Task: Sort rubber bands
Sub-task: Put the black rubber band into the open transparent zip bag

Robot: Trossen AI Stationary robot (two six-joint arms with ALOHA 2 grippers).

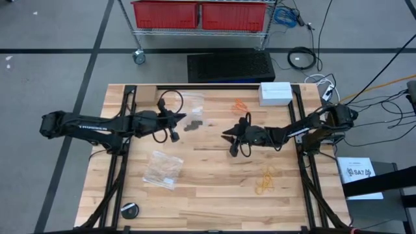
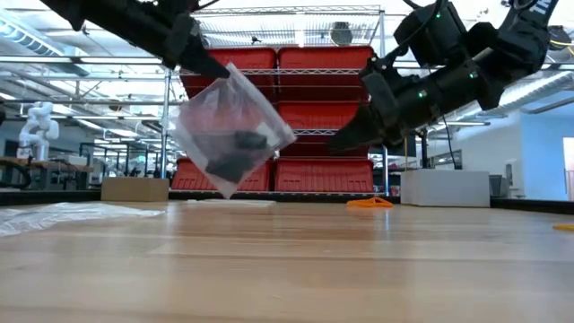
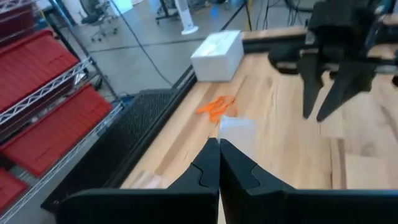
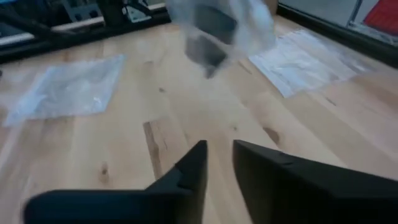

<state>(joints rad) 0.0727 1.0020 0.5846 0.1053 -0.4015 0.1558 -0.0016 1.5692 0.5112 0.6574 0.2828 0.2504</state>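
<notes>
The low and right wrist views show the bag (image 2: pixel 231 128) hanging.

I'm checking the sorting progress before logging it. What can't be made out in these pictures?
- Whether the right gripper holds a band: its dark fingers show a narrow gap with nothing visible, and a small thin band would be too small to see.
- Count of black rubber bands in the clear plastic bag pinched by the left gripper: clumped behind plastic in the low view, blurred in the right wrist view.
- Yellow-tan bands: too small in the high view.

Blurred, cropped, too small

Smeared clear bag (image 4: pixel 221 28) with dark contents indistinct; yellow rubber bands (image 1: pixel 265 181) too tiny to count; arms cut off at low view's top.
</notes>
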